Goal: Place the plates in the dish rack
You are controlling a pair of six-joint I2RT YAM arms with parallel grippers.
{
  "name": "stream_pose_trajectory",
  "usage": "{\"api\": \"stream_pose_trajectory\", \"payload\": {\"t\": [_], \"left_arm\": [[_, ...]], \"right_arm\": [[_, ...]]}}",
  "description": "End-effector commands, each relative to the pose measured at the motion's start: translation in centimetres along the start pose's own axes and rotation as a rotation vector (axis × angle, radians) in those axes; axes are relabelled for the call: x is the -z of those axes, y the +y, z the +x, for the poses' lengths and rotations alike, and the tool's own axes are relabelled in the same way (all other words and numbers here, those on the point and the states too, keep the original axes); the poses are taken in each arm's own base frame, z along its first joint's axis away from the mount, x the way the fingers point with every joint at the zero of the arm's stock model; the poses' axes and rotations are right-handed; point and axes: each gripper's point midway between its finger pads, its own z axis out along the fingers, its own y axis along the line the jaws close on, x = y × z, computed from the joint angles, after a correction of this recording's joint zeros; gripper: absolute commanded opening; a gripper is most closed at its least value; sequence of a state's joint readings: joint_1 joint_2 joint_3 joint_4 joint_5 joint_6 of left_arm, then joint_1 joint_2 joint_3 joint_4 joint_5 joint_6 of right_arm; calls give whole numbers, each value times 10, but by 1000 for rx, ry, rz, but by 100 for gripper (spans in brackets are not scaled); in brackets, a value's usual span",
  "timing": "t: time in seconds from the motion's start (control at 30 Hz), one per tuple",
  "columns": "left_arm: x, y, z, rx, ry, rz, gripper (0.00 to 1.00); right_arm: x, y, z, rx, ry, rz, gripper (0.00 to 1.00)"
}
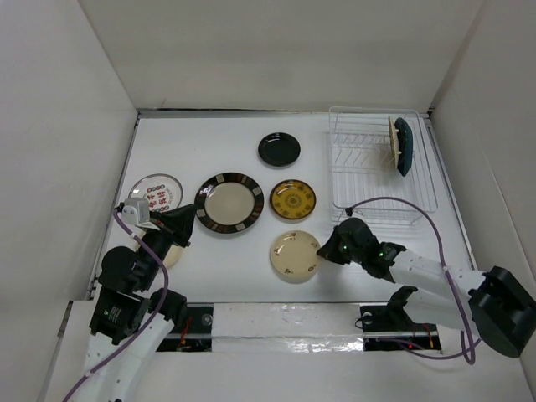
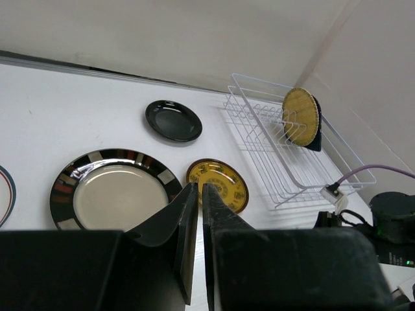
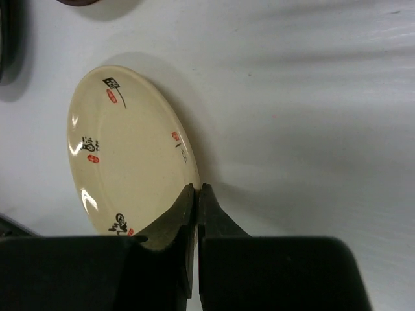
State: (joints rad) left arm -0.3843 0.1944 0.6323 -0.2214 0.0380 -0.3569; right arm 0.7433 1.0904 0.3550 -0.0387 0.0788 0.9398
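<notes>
My right gripper (image 1: 323, 249) is shut on the right rim of a cream plate with black and red marks (image 1: 293, 255). In the right wrist view the gripper (image 3: 196, 188) pinches that plate (image 3: 126, 152), and its gripped edge looks slightly raised off the table. My left gripper (image 1: 181, 223) is shut and empty, above the table near the striped-rim plate (image 1: 229, 202); it also shows in the left wrist view (image 2: 200, 188). The white wire dish rack (image 1: 368, 180) at the back right holds a tan woven plate (image 1: 391, 141) and a teal-blue plate (image 1: 404, 146), both upright.
A glossy black plate (image 1: 279, 149), a yellow-patterned plate (image 1: 292, 199) and a white plate with red marks (image 1: 157, 193) lie flat on the table. Another cream plate (image 1: 174, 255) is partly hidden under my left arm. White walls enclose the table.
</notes>
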Motion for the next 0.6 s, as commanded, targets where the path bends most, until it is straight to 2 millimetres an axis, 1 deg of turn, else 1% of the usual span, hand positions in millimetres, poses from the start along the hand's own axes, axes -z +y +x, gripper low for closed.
{"api": "stream_pose_trajectory", "payload": {"t": [0.0, 0.03, 0.07, 0.1, 0.13, 0.17, 0.2, 0.23, 0.27, 0.3, 0.33, 0.37, 0.4, 0.43, 0.5, 0.53, 0.57], "left_arm": [[-2, -7, -13, -8, -44, 28, 5], [-1, -7, -14, -8, -47, 29, 5], [-1, -7, -14, -8, -47, 29, 5], [-1, -7, -15, -6, -50, 30, 5], [0, -8, -15, -6, -54, 32, 5], [1, -8, -16, -6, -57, 33, 6], [1, -9, -17, -8, -63, 36, 6], [2, -9, -18, -6, -65, 39, 6], [3, -10, -18, -6, -67, 41, 6], [4, -10, -19, -7, -72, 45, 6], [5, -11, -20, -7, -76, 47, 6], [5, -11, -19, -7, -77, 49, 7], [7, -11, -21, -5, -83, 52, 7], [7, -11, -20, -5, -83, 52, 7], [9, -12, -23, -4, -96, 56, 8], [10, -12, -23, -4, -97, 53, 8], [11, -12, -24, -5, -103, 55, 8]], "right_arm": [[23, 15, -22, 87, -67, 12, 0], [31, 20, -29, 106, -81, 6, 0], [47, 35, -43, 147, -137, -43, 0], [58, 45, -57, 165, -185, -61, 0], [77, 67, -81, 173, -255, -97, 0], [91, 74, -105, 183, -349, -84, 0], [101, 77, -128, 234, -424, -54, 0], [120, 92, -159, 236, -516, -44, 0], [128, 87, -186, 241, -604, 42, 0], [138, 83, -225, 282, -700, 181, 0], [123, 73, -225, 337, -667, 243, 0], [145, 77, -261, 325, -776, 340, 0], [150, 74, -277, 397, -794, 442, 0], [156, 68, -307, 378, -865, 588, 0], [166, 63, -332, 445, -884, 744, 0], [160, 56, -349, 438, -898, 811, 0], [166, 51, -359, 453, -910, 880, 0]]}}
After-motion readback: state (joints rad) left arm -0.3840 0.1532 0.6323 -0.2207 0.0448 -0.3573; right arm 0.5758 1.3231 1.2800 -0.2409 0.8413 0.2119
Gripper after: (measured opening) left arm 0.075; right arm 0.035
